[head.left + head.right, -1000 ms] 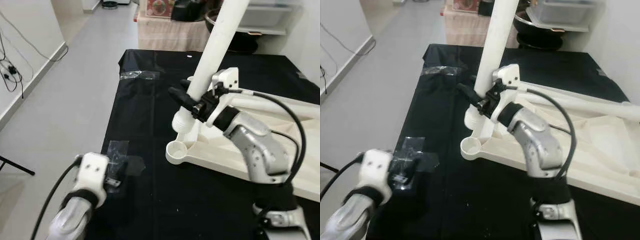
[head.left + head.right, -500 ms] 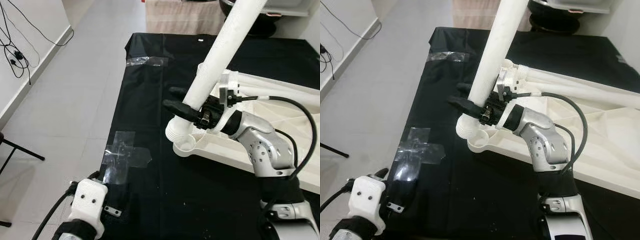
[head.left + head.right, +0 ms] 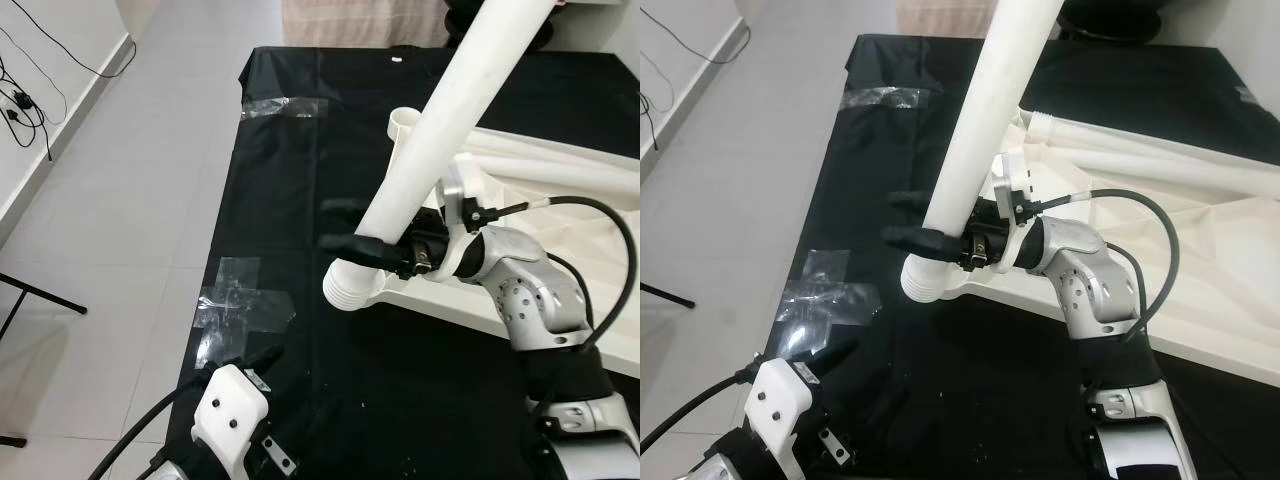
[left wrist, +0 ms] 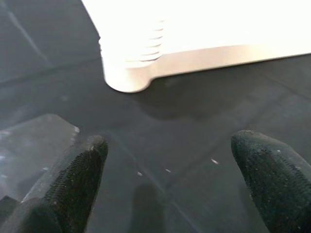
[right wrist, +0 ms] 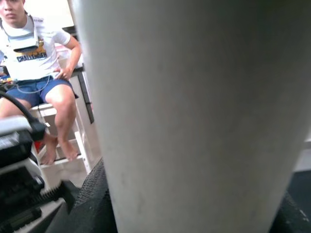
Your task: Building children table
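1. At the near left corner of the black cloth we see our left gripper, its two fingers well apart and holding nothing, hovering over bare cloth.
2. Just beyond it, near the cloth's left edge, lies a cross of clear tape; a second strip sits by the far left corner.
3. Toward the middle, a long white leg leans up and away from us, its ribbed threaded end lowest, just at the near left corner of the tabletop.
4. Our right gripper is clamped on the leg a little above that ribbed end, one finger lying across its near side; in the right wrist view the leg stands close between the two pads.
5. The white tabletop lies upside down on the cloth's right half, with a socket at its far left corner and another leg lying along it.
6. In the right wrist view a person sits on a stool in the background.
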`<state>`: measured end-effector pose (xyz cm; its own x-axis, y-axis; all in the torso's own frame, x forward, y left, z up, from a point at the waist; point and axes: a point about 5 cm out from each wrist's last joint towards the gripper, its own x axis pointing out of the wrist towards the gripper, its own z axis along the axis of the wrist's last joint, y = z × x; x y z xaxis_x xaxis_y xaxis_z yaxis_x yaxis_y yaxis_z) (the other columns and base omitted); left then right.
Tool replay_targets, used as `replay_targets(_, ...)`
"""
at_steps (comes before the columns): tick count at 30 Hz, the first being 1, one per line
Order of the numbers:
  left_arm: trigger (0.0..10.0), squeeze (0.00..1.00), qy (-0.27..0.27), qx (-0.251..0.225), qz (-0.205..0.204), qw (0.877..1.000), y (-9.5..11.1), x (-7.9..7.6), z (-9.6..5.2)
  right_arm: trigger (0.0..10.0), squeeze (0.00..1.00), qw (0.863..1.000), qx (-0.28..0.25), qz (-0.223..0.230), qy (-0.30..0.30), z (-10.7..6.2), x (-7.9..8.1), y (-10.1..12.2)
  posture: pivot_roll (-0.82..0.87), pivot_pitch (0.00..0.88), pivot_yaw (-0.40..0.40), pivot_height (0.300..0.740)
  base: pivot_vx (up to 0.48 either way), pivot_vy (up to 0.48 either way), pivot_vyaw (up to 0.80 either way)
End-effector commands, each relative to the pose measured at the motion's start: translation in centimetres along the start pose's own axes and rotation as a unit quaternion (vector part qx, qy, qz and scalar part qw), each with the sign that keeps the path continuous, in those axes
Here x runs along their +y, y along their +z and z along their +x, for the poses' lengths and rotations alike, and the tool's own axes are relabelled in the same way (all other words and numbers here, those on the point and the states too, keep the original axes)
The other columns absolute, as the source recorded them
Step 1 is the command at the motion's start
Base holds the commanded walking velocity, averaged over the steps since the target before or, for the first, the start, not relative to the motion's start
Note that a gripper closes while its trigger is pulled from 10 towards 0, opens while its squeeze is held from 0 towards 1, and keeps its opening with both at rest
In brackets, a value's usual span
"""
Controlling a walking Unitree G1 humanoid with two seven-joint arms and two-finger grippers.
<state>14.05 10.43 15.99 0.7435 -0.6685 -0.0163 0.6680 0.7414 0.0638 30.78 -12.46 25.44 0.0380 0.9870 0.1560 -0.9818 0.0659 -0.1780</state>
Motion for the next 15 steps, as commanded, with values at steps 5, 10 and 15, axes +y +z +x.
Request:
replay_targets(5,10.0,0.00,0.014,0.017,-0.007,1.000,-0.1,-0.5,-0.9,10.0,0.00,0.999,0.025,-0.030,0.028,0.8,-0.5,-0.2,0.08,0.319,-0.034,0.740,0.000,0.000,0.00)
replay_targets(10,10.0,0.00,0.016,0.017,-0.010,1.000,0.1,-0.7,-1.1,10.0,0.00,0.998,0.032,-0.048,0.019,1.2,-1.4,0.0,0.09,0.325,-0.040,0.740,0.000,0.000,0.00)
replay_targets(15,10.0,0.00,0.023,0.015,-0.005,1.000,0.1,-0.9,-1.2,10.0,0.00,0.997,0.036,-0.059,0.015,0.4,-2.5,1.0,0.10,0.343,-0.051,0.740,0.000,0.000,0.00)
